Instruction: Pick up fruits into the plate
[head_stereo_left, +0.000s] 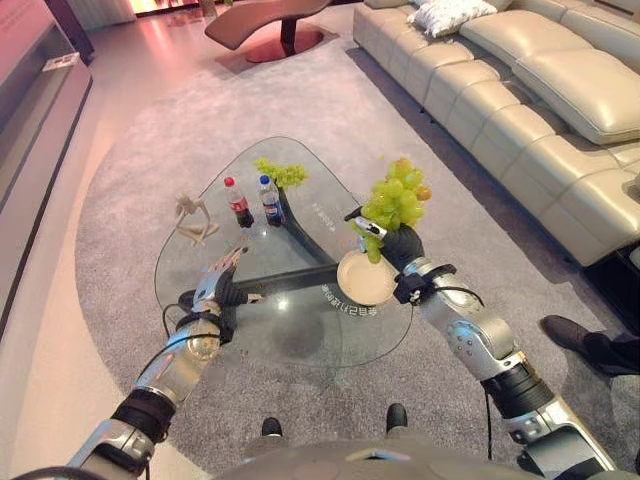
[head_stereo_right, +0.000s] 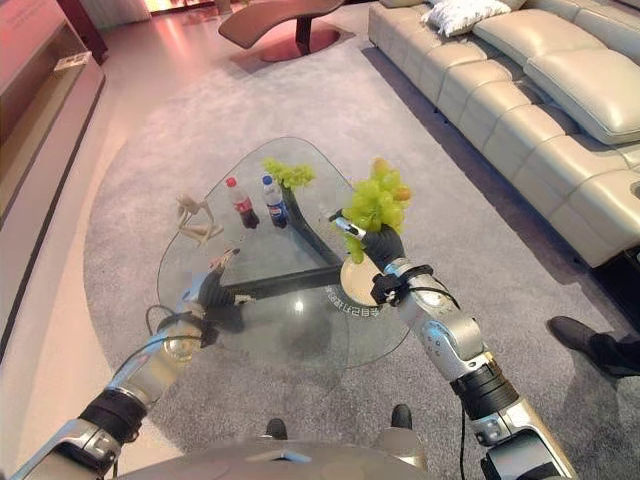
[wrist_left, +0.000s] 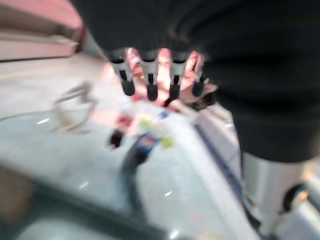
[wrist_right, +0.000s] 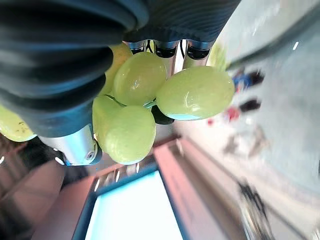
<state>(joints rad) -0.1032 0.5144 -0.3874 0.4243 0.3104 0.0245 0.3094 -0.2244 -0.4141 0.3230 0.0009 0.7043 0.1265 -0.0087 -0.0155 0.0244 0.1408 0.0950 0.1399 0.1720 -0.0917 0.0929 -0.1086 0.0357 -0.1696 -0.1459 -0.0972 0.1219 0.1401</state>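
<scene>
My right hand (head_stereo_left: 398, 245) is shut on a bunch of green grapes (head_stereo_left: 396, 200), held up in the air well above the cream plate (head_stereo_left: 366, 279) on the glass table (head_stereo_left: 200, 275). From the right wrist, the grapes (wrist_right: 150, 100) press against the palm and curled fingers. A second bunch of green grapes (head_stereo_left: 281, 173) lies at the table's far side. My left hand (head_stereo_left: 222, 285) hovers over the table's near left part with fingers straight, open and holding nothing; its fingers (wrist_left: 150, 82) point toward the bottles.
Two small bottles (head_stereo_left: 254, 201) stand near the far grapes. A pale figurine (head_stereo_left: 194, 219) sits on the table's left. A beige sofa (head_stereo_left: 520, 90) runs along the right, and a person's shoe (head_stereo_left: 570, 335) rests on the grey rug at lower right.
</scene>
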